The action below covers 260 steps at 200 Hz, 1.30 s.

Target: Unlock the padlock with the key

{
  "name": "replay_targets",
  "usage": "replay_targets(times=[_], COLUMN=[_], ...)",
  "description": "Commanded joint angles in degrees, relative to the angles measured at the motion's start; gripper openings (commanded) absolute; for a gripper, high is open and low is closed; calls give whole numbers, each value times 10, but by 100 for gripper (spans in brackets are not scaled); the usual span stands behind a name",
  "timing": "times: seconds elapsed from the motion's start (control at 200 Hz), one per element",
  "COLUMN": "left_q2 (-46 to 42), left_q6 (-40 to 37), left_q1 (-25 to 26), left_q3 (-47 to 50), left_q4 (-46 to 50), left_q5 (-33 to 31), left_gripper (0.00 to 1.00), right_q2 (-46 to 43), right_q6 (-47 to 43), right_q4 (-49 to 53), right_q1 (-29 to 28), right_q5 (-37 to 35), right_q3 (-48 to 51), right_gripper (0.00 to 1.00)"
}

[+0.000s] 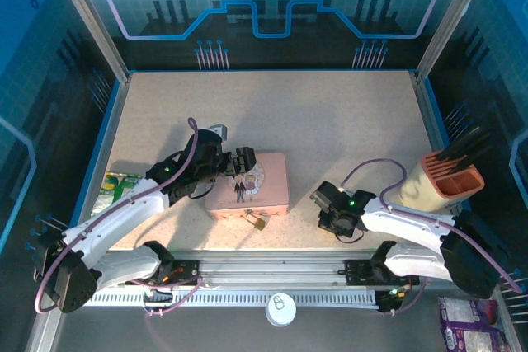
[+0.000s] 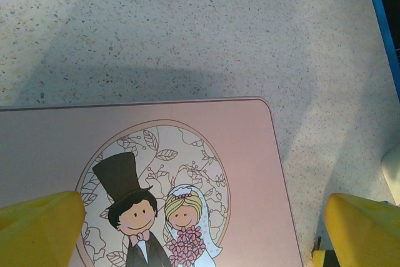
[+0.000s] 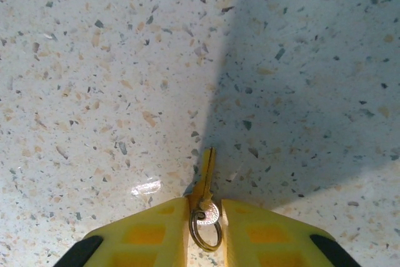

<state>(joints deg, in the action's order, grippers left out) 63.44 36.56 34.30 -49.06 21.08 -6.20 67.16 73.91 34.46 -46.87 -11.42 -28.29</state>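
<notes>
Thoughts on the grip: right gripper (image 3: 205,207) jaws are closing on the key (image 3: 204,176) at its head, blade pointing forward over the counter (image 3: 94,60). It looks thin, stiff and slick, so I'd guess it will twist easily in that pinch. Left gripper (image 2: 200,236) jaws gape wide above the pink tin (image 2: 50,142). The padlock (image 1: 258,222) lies on the counter just in front of that tin. It's light and probably skates unless pinned by its body.

Your left gripper (image 1: 242,161) hangs over the pink tin's (image 1: 271,191) left end; the padlock (image 1: 257,222) lies just beside its near edge; your right gripper (image 1: 328,212) sits off to its right.
</notes>
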Motion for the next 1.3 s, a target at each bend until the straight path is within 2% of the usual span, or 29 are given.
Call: replay_targets(times=[0.0, 0.635, 1.021, 1.296], left_q2=[2, 20, 31, 47], left_q6=[4, 13, 26, 60], left_q1=[3, 3, 3, 4], left_q3=[-8, -21, -31, -46], left_q4=[-7, -6, -7, -28], left_q5=[-8, 3, 30, 88], left_gripper=[99, 99, 99, 99], right_q2=[25, -29, -129, -239], right_q6=[-3, -42, -90, -214], right_q4=[-74, -56, -107, -223], right_q1=[-7, -6, 4, 4], right_q5=[8, -20, -41, -66], right_q3=[11, 3, 36, 63], right_gripper=[19, 0, 0, 0])
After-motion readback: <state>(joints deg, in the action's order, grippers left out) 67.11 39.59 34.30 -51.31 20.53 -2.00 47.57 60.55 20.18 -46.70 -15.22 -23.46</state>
